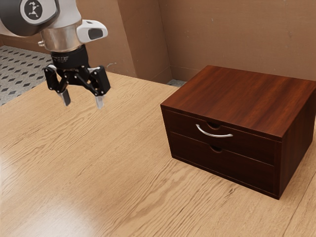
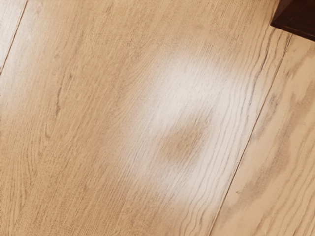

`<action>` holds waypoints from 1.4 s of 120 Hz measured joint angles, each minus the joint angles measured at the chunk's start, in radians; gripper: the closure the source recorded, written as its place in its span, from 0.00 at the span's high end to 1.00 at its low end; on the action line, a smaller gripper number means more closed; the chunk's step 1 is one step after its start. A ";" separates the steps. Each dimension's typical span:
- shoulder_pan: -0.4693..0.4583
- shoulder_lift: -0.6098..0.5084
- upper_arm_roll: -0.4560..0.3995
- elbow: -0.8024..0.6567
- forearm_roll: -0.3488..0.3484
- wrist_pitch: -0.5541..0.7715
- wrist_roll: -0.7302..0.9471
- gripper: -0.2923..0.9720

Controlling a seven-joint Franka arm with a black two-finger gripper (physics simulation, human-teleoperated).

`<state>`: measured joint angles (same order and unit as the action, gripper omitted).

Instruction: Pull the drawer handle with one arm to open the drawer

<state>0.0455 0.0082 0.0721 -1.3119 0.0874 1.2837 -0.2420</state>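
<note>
A dark wooden cabinet [image 1: 247, 123] with two drawers stands on the table at the exterior view's right. Its upper drawer [image 1: 222, 136] carries a curved silver handle [image 1: 213, 133] and sits flush with the cabinet front, shut. The lower drawer [image 1: 219, 160] has no handle, only a notch. My gripper [image 1: 82, 101] hangs open above the table at the exterior view's upper left, well apart from the cabinet, with nothing between its fingers. One corner of the cabinet [image 2: 298, 17] appears in the wrist view.
The light wooden table [image 1: 98, 173] spreads wide between my gripper and the cabinet. Brown walls stand behind, and a patterned floor [image 1: 19, 69] lies at the exterior view's far left. The table surface [image 2: 147, 123] lies under my hand.
</note>
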 joint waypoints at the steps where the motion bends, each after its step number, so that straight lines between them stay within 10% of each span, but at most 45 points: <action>1: 0.001 0.000 0.000 0.000 0.000 0.000 -0.001 0.77; 49: 0.135 0.034 -0.090 0.229 -0.004 -0.010 -0.211 0.77; 76: -0.094 0.087 -0.101 0.188 -0.070 0.112 -0.562 0.77; 99: -0.070 -0.151 -0.131 -0.396 -0.116 0.506 -0.773 0.77; 168: -0.074 -0.163 -0.213 -0.694 -0.217 1.060 -1.125 0.77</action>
<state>-0.0281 -0.1553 -0.1409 -2.0057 -0.1297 2.3441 -1.3665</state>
